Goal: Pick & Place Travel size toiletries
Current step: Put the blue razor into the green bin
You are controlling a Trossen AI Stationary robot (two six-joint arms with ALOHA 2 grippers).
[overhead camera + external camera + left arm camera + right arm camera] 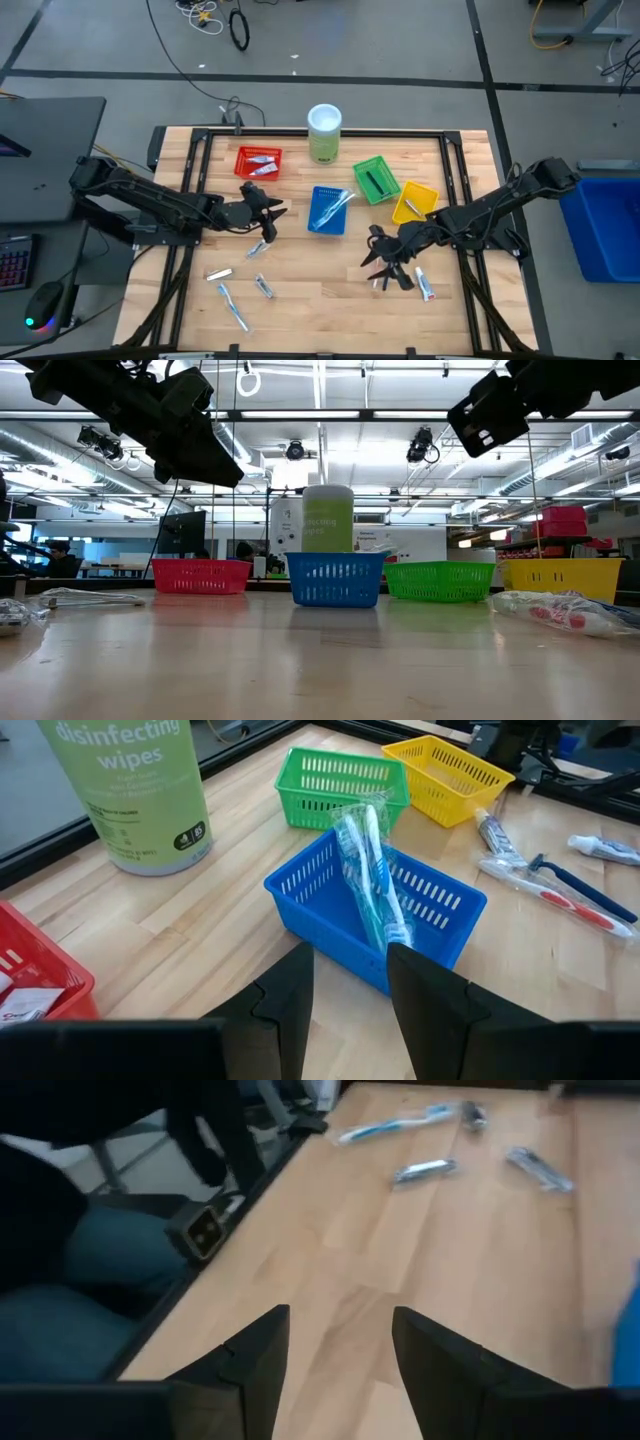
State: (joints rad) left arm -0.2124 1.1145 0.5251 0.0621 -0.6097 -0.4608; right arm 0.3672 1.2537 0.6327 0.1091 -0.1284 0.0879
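Small toiletries lie loose on the wooden table: a silvery sachet [219, 273], a pale blue toothbrush [234, 308] and two wrapped items [263, 286] near the left front, and a white tube [425, 286] near the right front. Wrapped toothbrushes [372, 870] stick up out of the blue basket [328, 210], leaning on its rim. My left gripper [275, 212] hangs open and empty above the table just left of the blue basket [300, 895]. My right gripper [378, 262] is open and empty above a red-and-white toothbrush and a razor, beside the tube.
Red [258, 162], green [376, 180] and yellow [414, 203] baskets stand around the blue one, with a tall pale-green wipes canister [324, 133] at the far edge. A tube [495, 832], a red-and-white toothbrush [555, 900] and a blue razor [580, 888] lie near the yellow basket.
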